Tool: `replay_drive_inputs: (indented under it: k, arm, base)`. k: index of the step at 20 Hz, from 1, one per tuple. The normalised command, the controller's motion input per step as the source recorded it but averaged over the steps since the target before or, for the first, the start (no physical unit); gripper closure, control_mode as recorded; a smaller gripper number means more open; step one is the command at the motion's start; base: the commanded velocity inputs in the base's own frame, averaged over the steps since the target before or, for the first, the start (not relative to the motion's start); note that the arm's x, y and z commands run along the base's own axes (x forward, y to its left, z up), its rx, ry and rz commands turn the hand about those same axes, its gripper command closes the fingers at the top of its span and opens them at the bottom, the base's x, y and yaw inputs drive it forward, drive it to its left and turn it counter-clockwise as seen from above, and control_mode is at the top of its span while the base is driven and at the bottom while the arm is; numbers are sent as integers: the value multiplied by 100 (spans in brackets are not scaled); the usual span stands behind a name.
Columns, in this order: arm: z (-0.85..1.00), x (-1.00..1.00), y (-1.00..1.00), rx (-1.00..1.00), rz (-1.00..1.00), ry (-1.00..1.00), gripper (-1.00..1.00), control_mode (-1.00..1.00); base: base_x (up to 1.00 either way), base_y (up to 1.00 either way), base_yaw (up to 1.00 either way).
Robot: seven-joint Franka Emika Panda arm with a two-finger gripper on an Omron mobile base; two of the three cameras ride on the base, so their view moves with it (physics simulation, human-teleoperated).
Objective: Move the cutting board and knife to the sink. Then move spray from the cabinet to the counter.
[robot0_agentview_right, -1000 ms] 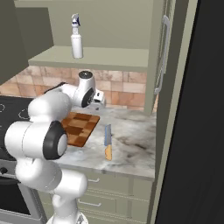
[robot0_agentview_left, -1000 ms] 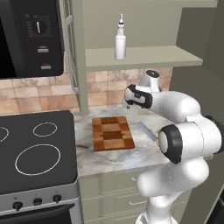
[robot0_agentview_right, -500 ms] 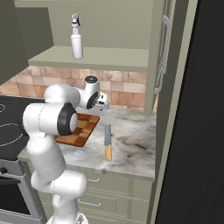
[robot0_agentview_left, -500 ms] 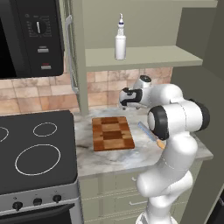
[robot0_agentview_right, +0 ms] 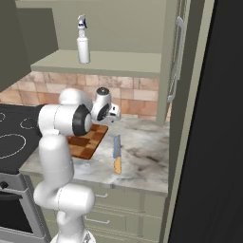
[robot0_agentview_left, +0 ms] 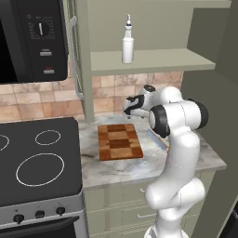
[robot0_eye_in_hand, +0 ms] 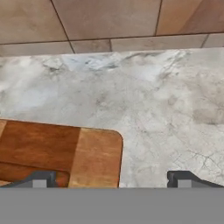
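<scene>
Wooden board (robot0_agentview_left: pixel 119 141) lay flat on the worktop (robot0_agentview_right: pixel 142 154), knife (robot0_agentview_right: pixel 116 154) beside it; the hand (robot0_eye_in_hand: pixel 112 178) was held wide, empty, above the board's far corner.

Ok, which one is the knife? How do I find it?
Find the marbled counter beside the black stovetop. Right of the checkered cutting board lies the knife: slim, with a grey-blue blade and an orange-tan handle, much smaller than the board.

Cutting board (robot0_agentview_left: pixel 120 142): checkered wood, flat on counter (robot0_agentview_left: pixel 195 155) nr left edge, beside stovetop. Knife (robot0_agentview_right: pixel 116 154): flat, right of board, orange handle twd front edge. Spray (robot0_agentview_left: pixel 128 45): upright on cabinet (robot0_agentview_left: pixel 153 60) shelf.
</scene>
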Motion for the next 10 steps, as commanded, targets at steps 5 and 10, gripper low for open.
replay_drive_inputs:
  k: [5, 10]
  arm:
    - [-34, 46, 6, 0, -2, 0, -100, -100]
    - [-29, 45, 12, 0, -3, 0, -100, -100]
  base:
    - [0, 0, 0]
    - [0, 0, 0]
